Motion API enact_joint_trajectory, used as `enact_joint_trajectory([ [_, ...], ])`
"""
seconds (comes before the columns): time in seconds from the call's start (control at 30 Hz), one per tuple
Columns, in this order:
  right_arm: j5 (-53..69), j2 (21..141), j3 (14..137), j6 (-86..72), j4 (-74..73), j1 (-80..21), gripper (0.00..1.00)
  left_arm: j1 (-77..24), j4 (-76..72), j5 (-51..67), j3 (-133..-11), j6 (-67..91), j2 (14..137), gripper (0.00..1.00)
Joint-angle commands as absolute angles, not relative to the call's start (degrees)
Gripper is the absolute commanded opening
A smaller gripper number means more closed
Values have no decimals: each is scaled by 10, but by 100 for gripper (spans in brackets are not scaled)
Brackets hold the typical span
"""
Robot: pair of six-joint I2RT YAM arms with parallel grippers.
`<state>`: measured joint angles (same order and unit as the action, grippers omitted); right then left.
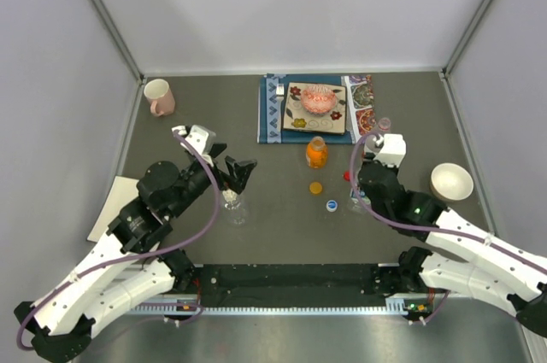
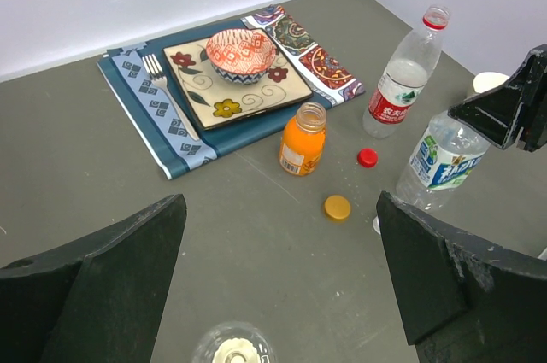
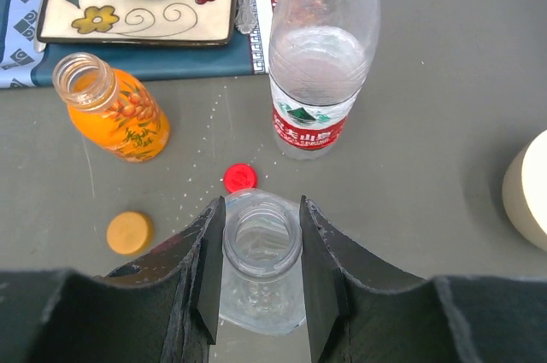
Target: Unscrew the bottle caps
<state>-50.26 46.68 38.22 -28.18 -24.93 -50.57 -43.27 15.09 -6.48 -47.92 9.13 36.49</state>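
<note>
Our left gripper [image 2: 280, 209] hangs wide open over the plain bottle [image 1: 233, 203], near-left on the table [image 1: 273, 235], its white cap [image 2: 235, 352] apparently on. Our right gripper [image 3: 261, 243] clamps the uncapped blue-label bottle [image 2: 440, 162] by the neck. Nothing steadies the plain bottle, so we judge twisting may spin or topple it.

In the right wrist view the right gripper [image 3: 261, 231] hid the sides of the blue-white labelled bottle [image 3: 262, 248], and its label stayed out of sight. The picture's far edge clipped the red-labelled bottle [image 3: 325, 55] at its mouth, and the right edge cut the white bowl [image 3: 532, 192]. In the left wrist view the near edge cut off the plain clear bottle [image 2: 232, 349], but we could tell that a white cap sat on it. From above, the left arm covered part of a paper sheet [image 1: 109, 202].
</note>
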Motion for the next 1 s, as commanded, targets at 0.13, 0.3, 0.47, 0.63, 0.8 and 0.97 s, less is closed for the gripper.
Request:
enact_joint_trajectory([
  [0.13, -473, 467, 371, -289, -231, -507, 10, -432, 126, -60, -470, 102, 360, 99],
  [0.3, -458, 444, 370, -290, -243, -505, 33, -432, 129, -65, -470, 99, 359, 99],
  [0.47, -451, 442, 382, -291, -258, -505, 43, -432, 132, -63, -471, 99, 362, 99],
  [0.63, -443, 446, 390, -293, -264, -505, 50, -432, 132, -62, -471, 100, 360, 99],
  [0.8, -442, 445, 390, -295, -269, -506, 52, -432, 134, -63, -470, 98, 361, 99],
  [0.97, -435, 440, 397, -294, -274, -506, 53, -432, 134, -63, -470, 98, 360, 99],
])
